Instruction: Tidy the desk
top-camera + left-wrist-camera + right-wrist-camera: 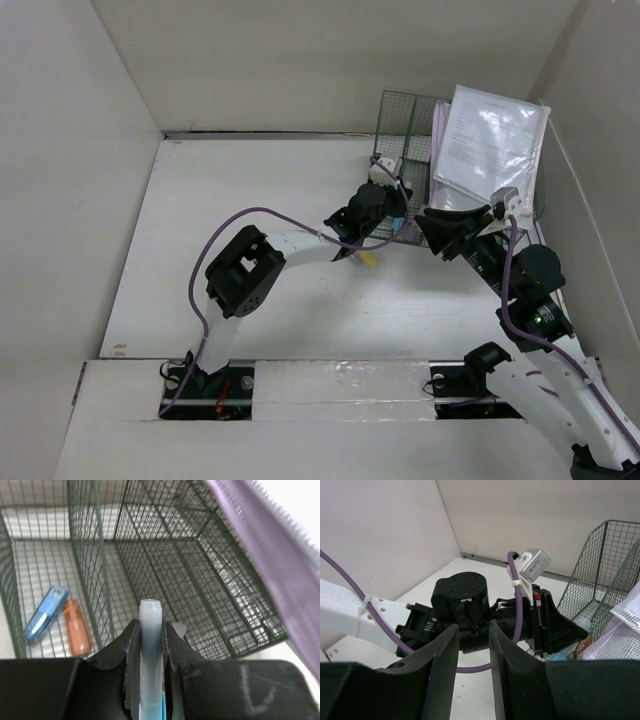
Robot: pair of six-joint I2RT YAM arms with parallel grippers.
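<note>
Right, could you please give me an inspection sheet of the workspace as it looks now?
Surface: white desk, no spills seen.
Job's things: green wire rack at far right; blue marker and orange marker lying in one compartment; sleeved papers standing in the rack.
Clutter: small yellow bit under the left wrist, unclear what.
Grippers: left fingers shut on a pale pen at the rack; right fingers apart, empty.
Cables: purple cable looped along each arm.
Surroundings: white wall panels on three sides.

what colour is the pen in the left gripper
The pen is whitish-clear with blue lower down; left wrist view shows it best.
</note>
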